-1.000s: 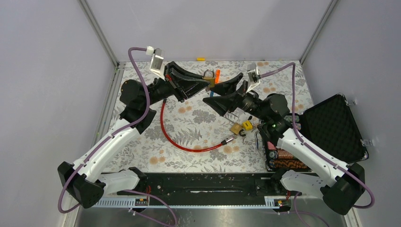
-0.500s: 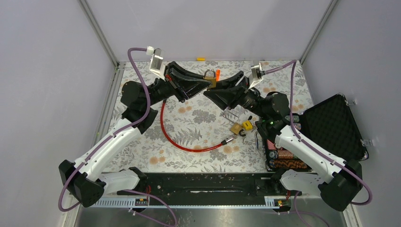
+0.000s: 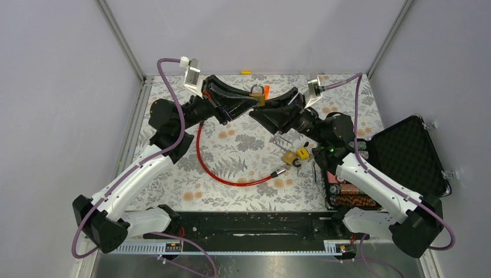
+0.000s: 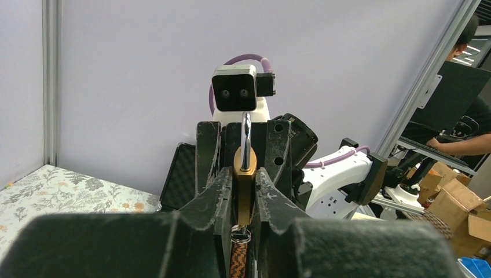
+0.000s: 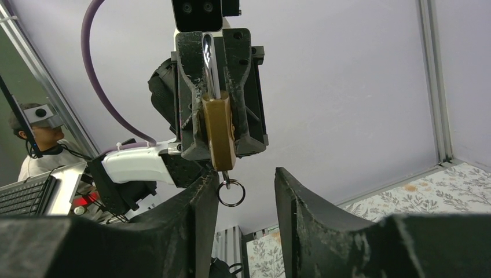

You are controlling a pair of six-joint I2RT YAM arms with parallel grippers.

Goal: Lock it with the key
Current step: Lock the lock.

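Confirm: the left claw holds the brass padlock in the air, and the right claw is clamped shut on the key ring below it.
Not clamped. In the right wrist view the right claw stands open around the key ring. The left claw does hold the brass padlock.

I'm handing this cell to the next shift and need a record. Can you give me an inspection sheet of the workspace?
Surface: floral cloth.
Job's things: brass padlock held in the air, shackle up; key ring hangs below it.
Clutter: red cable loop, second padlock with yellow tag, open black case at right.
Hands: left hand shut on the brass padlock; right hand open, jaws either side of the key ring.
Cables: purple cable to each wrist camera.
Surroundings: grey walls; a person outside the frame.
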